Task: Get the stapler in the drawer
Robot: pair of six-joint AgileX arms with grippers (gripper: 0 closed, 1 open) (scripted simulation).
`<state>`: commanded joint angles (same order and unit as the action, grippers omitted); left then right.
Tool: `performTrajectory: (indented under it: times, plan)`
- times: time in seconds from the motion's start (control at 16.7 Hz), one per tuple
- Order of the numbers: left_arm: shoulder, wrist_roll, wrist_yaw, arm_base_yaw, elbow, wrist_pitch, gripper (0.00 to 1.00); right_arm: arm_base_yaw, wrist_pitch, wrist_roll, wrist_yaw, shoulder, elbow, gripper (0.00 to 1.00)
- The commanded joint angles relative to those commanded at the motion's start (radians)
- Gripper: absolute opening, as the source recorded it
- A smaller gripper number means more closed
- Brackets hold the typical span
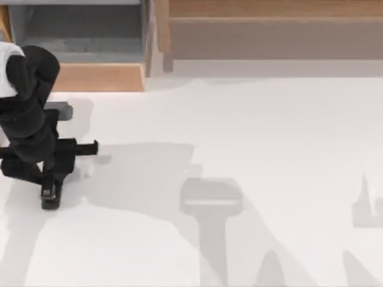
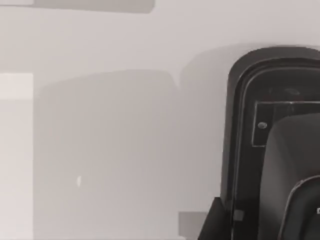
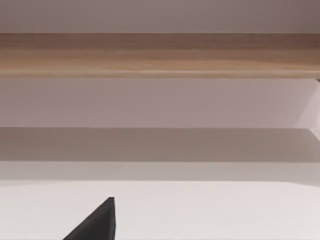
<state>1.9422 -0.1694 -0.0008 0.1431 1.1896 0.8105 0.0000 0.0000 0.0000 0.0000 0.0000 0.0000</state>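
1. The left end effector is seen at the far left of the bench, raised above it, with its fingers closed on the stapler.
2. The stapler is shown as a narrow black body held above the bench by the left end effector, its long axis running roughly toward and away from the drawer, with a small pale label mark visible on its top near the nearer end.
3. In the left wrist view the stapler is seen close up as a dark rounded shape with a framed inset, held above the white bench surface.
4. The left arm is seen bent over the spot, black with a white segment at the picture's left edge.
5. The drawer is found at the back left, pulled open, with grey inner walls and floor and a light tan front panel; it stands apart from the stapler.
6. The wide brown-wood shelf unit is seen beside the drawer to its right, along the back.
7. In the right wrist view the shelf unit is faced, and a dark tip of the right end effector is seen; its state cannot be told.
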Motion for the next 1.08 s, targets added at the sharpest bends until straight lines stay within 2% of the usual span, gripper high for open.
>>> performTrajectory:
  times: [0.24, 0.66, 0.84, 1.08]
  plan:
    - [-0.033, -0.001, 0.000, 0.000, 0.037, 0.086, 0.00, 0.000, 0.000, 0.000, 0.000, 0.000, 0.000, 1.00]
    - [-0.048, 0.019, 0.003, -0.001, 0.074, 0.099, 0.00, 0.000, 0.000, 0.000, 0.000, 0.000, 0.000, 1.00]
    - [-0.063, 0.083, 0.013, -0.017, 0.198, 0.123, 0.00, 0.000, 0.000, 0.000, 0.000, 0.000, 0.000, 1.00]
    - [-0.029, 0.201, 0.020, -0.092, 0.467, 0.190, 0.00, 0.000, 0.000, 0.000, 0.000, 0.000, 0.000, 1.00]
